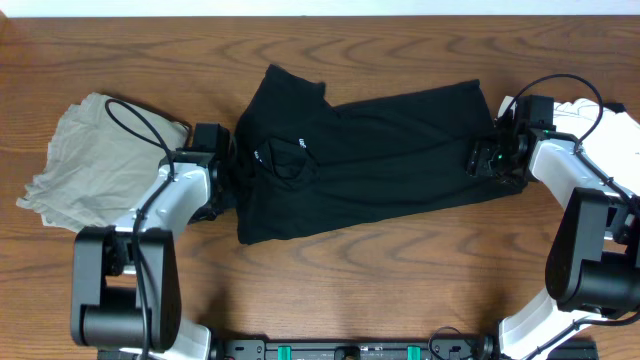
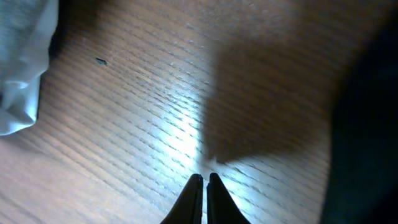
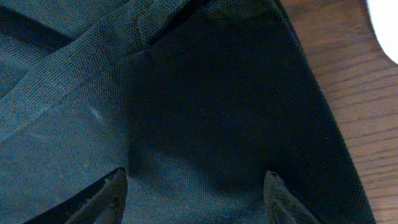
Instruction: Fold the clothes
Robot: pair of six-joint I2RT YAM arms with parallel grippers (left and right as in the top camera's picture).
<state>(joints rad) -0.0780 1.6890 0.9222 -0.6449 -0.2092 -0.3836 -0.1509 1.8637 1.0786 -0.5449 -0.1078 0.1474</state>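
Logo lettering (image 1: 258,154) (white, tiny) is too small to read.

The black garment (image 1: 380,160) was solid black, with just a tiny bit of white logo lettering (image 1: 258,155) and a fine mesh weave up close. The grey-beige garment (image 1: 95,160) was plain, same for the white garment (image 1: 622,125). The table (image 1: 400,270) was mid-brown wood with wavy darker grain. The arms (image 1: 175,195) were white with black joints.
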